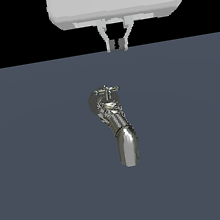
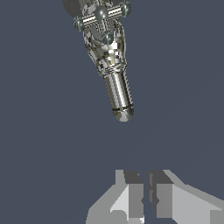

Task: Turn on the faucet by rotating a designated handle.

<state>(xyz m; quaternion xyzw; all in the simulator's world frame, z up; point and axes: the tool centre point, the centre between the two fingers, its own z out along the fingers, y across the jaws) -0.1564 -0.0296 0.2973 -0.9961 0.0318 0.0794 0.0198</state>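
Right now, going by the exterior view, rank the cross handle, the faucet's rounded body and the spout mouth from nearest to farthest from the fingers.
Measured from the gripper at the top of the exterior view:
1. cross handle, just below it, slightly to the view's left.
2. rounded body, directly under the handle.
3. spout mouth, lowest in the view, at the end of the bent tube.

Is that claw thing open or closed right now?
Nearly shut. In the wrist view the gripper shows its two fingers almost together, only a thin gap between, nothing held. It hangs apart from the faucet.
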